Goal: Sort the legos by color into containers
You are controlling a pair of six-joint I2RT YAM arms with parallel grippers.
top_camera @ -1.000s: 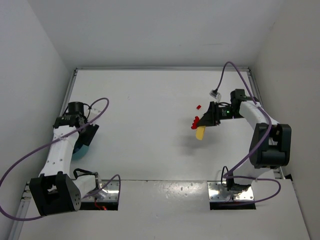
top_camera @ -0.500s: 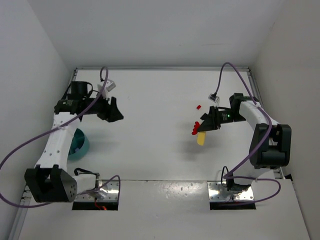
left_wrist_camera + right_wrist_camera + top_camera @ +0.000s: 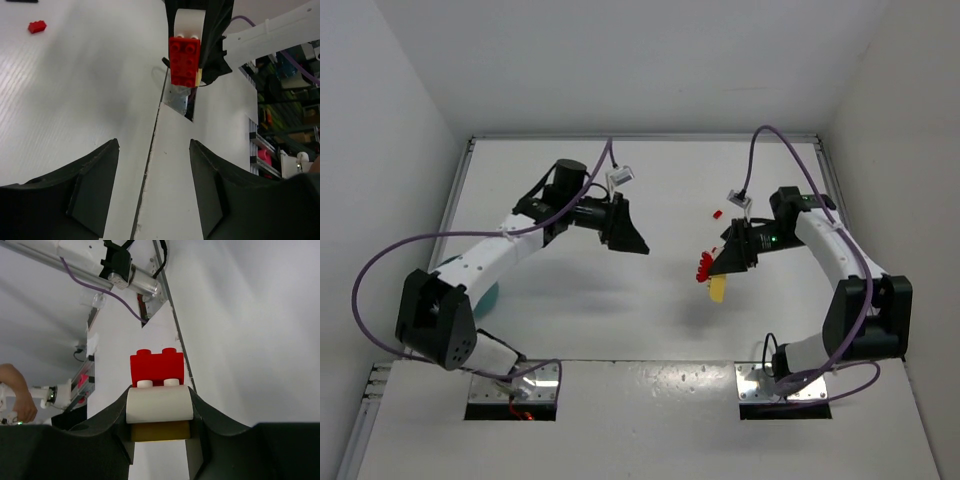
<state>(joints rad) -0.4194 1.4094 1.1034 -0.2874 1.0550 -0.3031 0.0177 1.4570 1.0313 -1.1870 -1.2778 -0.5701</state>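
Observation:
My right gripper (image 3: 724, 262) (image 3: 159, 396) is shut on a joined lego stack held above the table. The stack is a red brick (image 3: 157, 368), a white rounded piece (image 3: 159, 405) and a yellow brick (image 3: 160, 431). In the top view its red part (image 3: 703, 268) and yellow part (image 3: 718, 289) stick out of the jaws. My left gripper (image 3: 638, 244) (image 3: 154, 142) is open and empty, pointing at the stack (image 3: 184, 61) from the left, well apart from it. A tiny red brick (image 3: 717, 213) (image 3: 36, 26) lies on the table. The teal bowl (image 3: 488, 297) is partly hidden by the left arm.
White walls close the table at the left, back and right. The arm bases and metal mounting plates (image 3: 775, 385) sit at the near edge. Purple cables loop off both arms.
My left arm has swung from over the teal bowl at the left to the table's middle, facing the right gripper. The right gripper has shifted slightly left and nearer with the stack.

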